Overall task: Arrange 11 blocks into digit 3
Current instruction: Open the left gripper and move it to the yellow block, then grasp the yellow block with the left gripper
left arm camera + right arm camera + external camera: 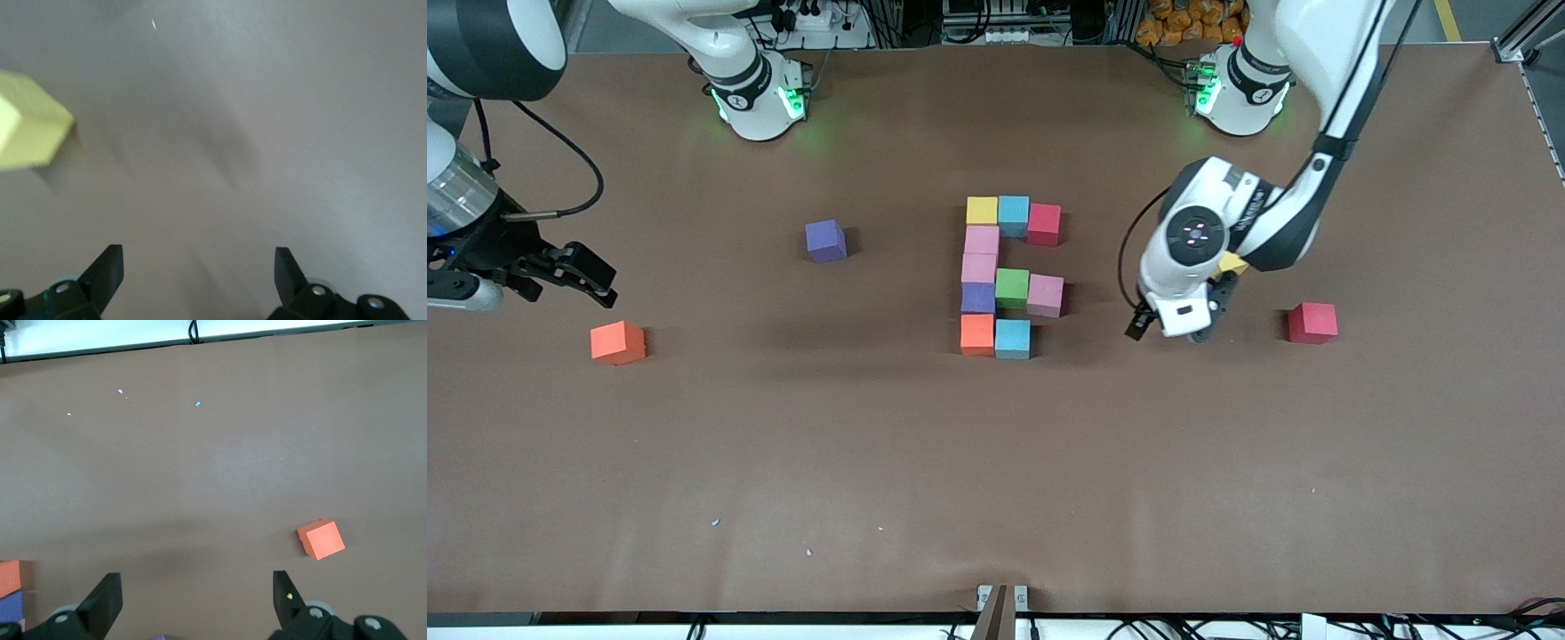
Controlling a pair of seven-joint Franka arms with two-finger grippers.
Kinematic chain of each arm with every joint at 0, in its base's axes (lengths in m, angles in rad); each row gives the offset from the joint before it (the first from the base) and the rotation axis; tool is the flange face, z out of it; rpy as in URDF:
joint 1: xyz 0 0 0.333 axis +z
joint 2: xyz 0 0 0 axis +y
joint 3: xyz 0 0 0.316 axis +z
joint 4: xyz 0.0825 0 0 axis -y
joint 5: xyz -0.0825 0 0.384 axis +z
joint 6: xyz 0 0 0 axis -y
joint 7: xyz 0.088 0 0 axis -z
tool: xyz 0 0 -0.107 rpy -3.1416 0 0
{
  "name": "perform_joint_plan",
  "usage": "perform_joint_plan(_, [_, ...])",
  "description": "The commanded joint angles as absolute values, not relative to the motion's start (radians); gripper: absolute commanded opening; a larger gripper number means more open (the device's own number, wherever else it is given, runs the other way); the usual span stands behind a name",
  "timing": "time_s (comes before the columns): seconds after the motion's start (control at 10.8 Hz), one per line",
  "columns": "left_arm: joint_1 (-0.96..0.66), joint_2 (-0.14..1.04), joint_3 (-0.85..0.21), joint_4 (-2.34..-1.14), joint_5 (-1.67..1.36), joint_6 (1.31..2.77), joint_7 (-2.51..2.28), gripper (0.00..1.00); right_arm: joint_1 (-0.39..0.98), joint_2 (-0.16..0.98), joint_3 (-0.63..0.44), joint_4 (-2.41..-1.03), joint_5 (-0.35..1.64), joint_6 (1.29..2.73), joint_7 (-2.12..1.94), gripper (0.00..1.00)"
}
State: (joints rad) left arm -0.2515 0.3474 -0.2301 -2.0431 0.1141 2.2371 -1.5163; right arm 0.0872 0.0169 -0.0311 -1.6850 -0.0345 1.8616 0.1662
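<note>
Figure bottom row: you see an orange block (977, 334) and a light blue block (1013, 339) side by side at mid-table, nearest the front camera.
Figure middle: a purple block (978, 298), a green block (1012, 288) and a pink block (1045, 295) stand above them, with two pink blocks (981, 253) stacked up the column.
Figure top row: a yellow block (982, 211), a second light blue block (1014, 214) and a red block (1044, 224) lie toward the bases' edge.
Loose orange block (617, 342): near the right arm's end of the table (783, 462).
Loose red block (1312, 323): toward the left arm's end.
Loose purple block (825, 240): between the right arm's end and the figure.
Loose yellow block (30, 123): mostly hidden under the left wrist.
Left gripper (1174, 327): fingers apart, empty, low over bare table beside the loose yellow block.
Right gripper (591, 277): fingers apart, empty, over the table above the loose orange block.
</note>
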Motion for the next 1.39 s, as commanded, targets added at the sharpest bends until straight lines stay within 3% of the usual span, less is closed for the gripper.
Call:
perform_joint_plan(0.0, [-0.178,0.24,-0.238,-2.189,0.13,2.284,-1.335,1.0,0.066,0.031,-0.018,-1.661,-0.025,1.848,0.156,1.0])
perform_joint_plan(0.56, [-0.06,0.213,-0.238,-2.327,0.13,2.286,-0.91,1.0,0.067,0.031,-0.018,-1.66,-0.025,1.852,0.156,1.0])
perform_joint_plan(1.3, [0.077,0.221,-0.252,-2.39,0.101,2.286,-0.634,1.0,0.071,0.029,-0.018,-1.66,-0.026,1.848,0.156,1.0])
